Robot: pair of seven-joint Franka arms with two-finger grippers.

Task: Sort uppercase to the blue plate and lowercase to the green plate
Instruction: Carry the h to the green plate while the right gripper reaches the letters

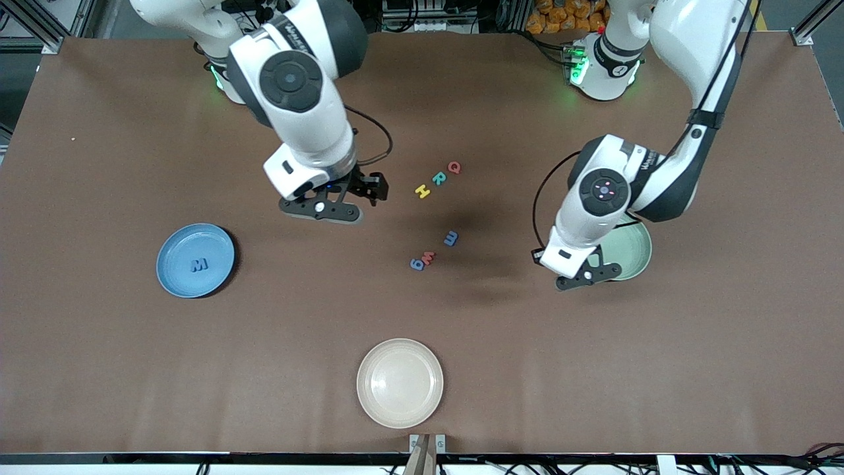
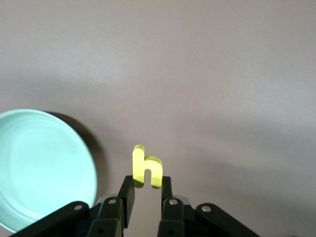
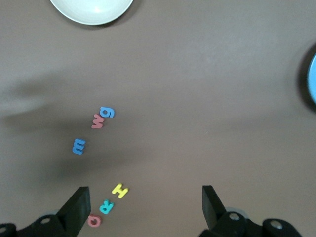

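Left end effector [image 2: 146, 195]: clamped on yellow h [image 2: 146, 168], pinched low at its foot; most of the letter stands clear above the fingers. Hangs by rim of green plate [image 1: 634, 251], at left arm's end of worktop [image 1: 99, 369].
Right end effector [image 3: 145, 205]: jaws spread wide, nothing held; over bare worktop near H/R/Q row.
Blue plate [image 1: 175, 274]: at right arm's end; blue M [image 1: 199, 265] lies in it.
Uppercase left: yellow H [image 1: 422, 191], teal R [image 1: 438, 178], red Q [image 1: 454, 167], close row mid-worktop.
Lowercase left: blue m [image 1: 451, 238], red w [image 1: 428, 258], blue g [image 1: 417, 264]; last two touching or nearly.
Beige plate [image 1: 399, 382]: nearest front camera, not a target.
Risk 1: h seems short of plate in wrist view; release now prob. lands on worktop or bounces off rim.
Risk 2: shallow grip, light foam; could twist or stick to a finger at release.
Risk 3: crowded letters; a pick may nudge or take a neighbour.
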